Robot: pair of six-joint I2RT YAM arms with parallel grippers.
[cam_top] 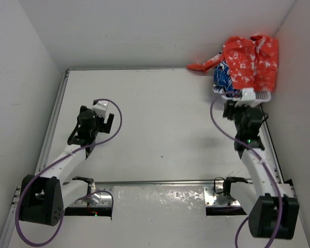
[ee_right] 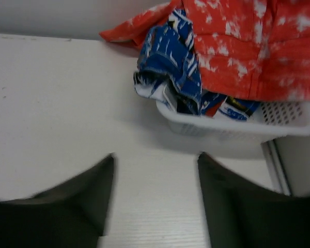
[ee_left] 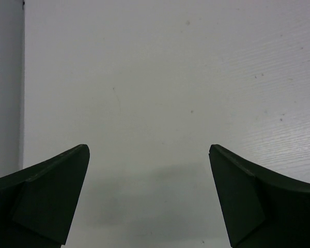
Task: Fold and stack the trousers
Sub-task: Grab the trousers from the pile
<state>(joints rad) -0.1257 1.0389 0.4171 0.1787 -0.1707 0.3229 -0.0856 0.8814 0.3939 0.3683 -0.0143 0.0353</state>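
Note:
The red-orange trousers with white speckles lie heaped on top of a white basket at the far right corner; one end hangs over the left rim onto the table. They also show in the right wrist view. My right gripper is open and empty, just in front of the basket, apart from the cloth; in its wrist view it hovers over bare table. My left gripper is open and empty over the left part of the table, seen over bare surface in its wrist view.
A blue, white and red patterned garment lies in the basket under the trousers and spills over its left rim. White walls enclose the table on three sides. A metal rail runs along the left edge.

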